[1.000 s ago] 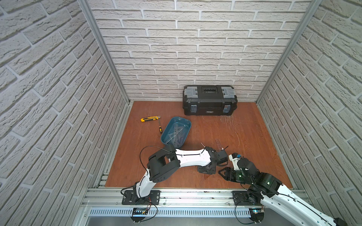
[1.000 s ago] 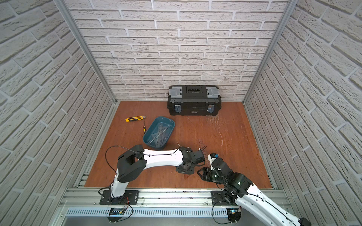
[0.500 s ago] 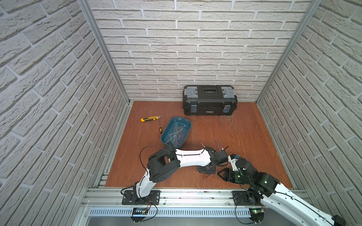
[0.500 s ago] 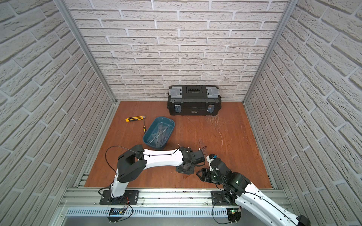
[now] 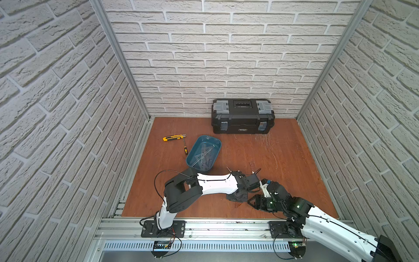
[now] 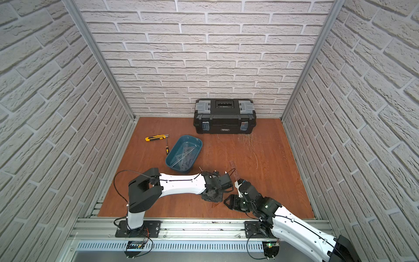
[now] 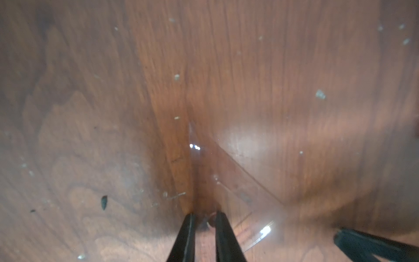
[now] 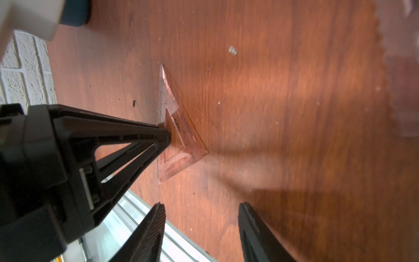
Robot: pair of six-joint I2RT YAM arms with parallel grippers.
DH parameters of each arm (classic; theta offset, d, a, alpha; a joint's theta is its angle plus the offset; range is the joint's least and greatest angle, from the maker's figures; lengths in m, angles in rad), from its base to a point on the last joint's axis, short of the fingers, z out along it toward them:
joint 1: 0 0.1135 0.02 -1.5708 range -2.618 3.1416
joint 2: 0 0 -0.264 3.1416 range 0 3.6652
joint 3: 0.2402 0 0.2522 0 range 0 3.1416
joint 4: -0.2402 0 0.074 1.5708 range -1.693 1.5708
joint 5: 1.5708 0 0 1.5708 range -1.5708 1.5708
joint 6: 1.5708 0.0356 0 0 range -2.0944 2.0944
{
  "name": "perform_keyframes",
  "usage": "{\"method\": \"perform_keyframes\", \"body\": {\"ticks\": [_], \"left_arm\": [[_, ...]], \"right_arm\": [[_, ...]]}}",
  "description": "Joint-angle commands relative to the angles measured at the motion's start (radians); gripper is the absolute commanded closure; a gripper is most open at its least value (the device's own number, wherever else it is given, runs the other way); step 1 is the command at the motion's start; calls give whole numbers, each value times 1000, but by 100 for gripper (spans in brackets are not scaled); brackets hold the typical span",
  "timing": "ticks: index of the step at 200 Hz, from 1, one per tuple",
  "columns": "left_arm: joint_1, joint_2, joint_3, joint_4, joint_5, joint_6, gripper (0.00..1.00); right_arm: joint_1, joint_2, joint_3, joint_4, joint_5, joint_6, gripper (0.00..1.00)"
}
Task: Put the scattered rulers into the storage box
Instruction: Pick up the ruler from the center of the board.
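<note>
I count two rulers lying loose: one set square (image 8: 169, 95) near the table's (image 5: 294, 158) front edge, and one straight ruler (image 5: 252, 166) just behind it. My left gripper (image 8: 166, 136) pinches the set square's edge. My right gripper (image 8: 201, 211) hangs spread beside it. One storage box (image 5: 192, 148) holds several rulers, with bare wood between it and the grippers.

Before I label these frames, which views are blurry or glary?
Left wrist view: soft all over, with bright glare on the table beside the triangular ruler. Right wrist view: ruler sharp, far table blurred. Both top views: sharp and evenly lit.
</note>
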Motion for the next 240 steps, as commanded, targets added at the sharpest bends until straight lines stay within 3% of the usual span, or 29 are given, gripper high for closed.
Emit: {"method": "perform_keyframes", "body": {"ticks": [1, 98, 165, 240], "left_arm": [[10, 7, -62, 9, 31, -7, 85], [35, -50, -168, 132, 69, -12, 86], [41, -61, -193, 167, 80, -12, 86], [49, -85, -222, 188, 79, -15, 86]], "right_arm": [[5, 30, -10, 91, 7, 12, 44], [5, 280, 20, 297, 6, 12, 59], [5, 332, 32, 330, 12, 23, 70], [4, 335, 61, 376, -13, 54, 73]]}}
